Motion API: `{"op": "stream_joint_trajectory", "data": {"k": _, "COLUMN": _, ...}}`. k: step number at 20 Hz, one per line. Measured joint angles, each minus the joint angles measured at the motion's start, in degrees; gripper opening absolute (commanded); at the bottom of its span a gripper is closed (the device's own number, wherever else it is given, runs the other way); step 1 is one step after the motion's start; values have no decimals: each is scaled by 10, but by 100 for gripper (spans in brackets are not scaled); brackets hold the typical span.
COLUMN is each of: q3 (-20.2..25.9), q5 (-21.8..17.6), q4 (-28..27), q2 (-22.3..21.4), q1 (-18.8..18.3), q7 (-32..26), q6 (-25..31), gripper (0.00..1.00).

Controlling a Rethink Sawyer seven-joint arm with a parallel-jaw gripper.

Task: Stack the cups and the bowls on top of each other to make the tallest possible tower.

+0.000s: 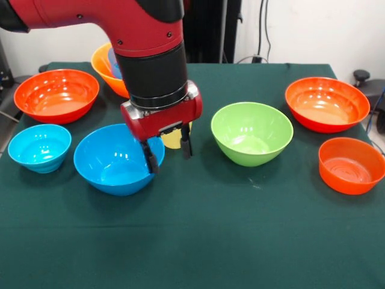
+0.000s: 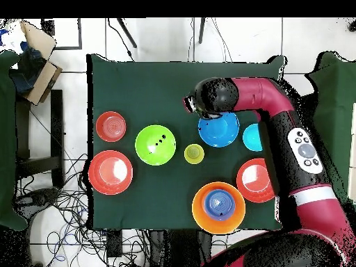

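Observation:
My gripper (image 1: 168,152) is open and empty, low over the table at the right rim of the blue bowl (image 1: 111,161). One finger (image 1: 150,161) overlaps that rim. The other finger (image 1: 186,144) hangs in front of the pale-yellow cup (image 1: 172,141), which stands just behind, largely hidden. In the overhead view the arm's wrist (image 2: 208,97) covers the gripper beside the blue bowl (image 2: 221,131), and the cup (image 2: 194,154) stands free. The tower (image 1: 103,65) is the light-orange bowl with a small blue bowl (image 2: 220,202) nested in it. No magenta bowl shows.
A cyan bowl (image 1: 39,147) and a red-orange bowl (image 1: 57,95) stand at the left. A lime green bowl (image 1: 251,132), a red-orange bowl (image 1: 326,103) and a smaller orange bowl (image 1: 351,164) stand at the right. All rest on a dark green cloth (image 1: 192,241).

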Motion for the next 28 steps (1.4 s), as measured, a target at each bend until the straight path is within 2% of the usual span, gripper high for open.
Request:
{"op": "stream_joint_trajectory", "data": {"k": 10, "q3": -3, "q5": -2, "q4": -5, "q2": 0, "q1": -5, "q7": -1, "q6": 0, "gripper": 100}}
{"op": "stream_joint_trajectory", "data": {"k": 19, "q3": -29, "q5": -3, "q4": -4, "q2": -16, "q1": -4, "q7": -1, "q6": -1, "gripper": 100}}
{"op": "stream_joint_trajectory", "data": {"k": 28, "q3": -63, "q5": -4, "q4": -4, "q2": -13, "q1": -2, "q7": -1, "q6": -40, "gripper": 100}}
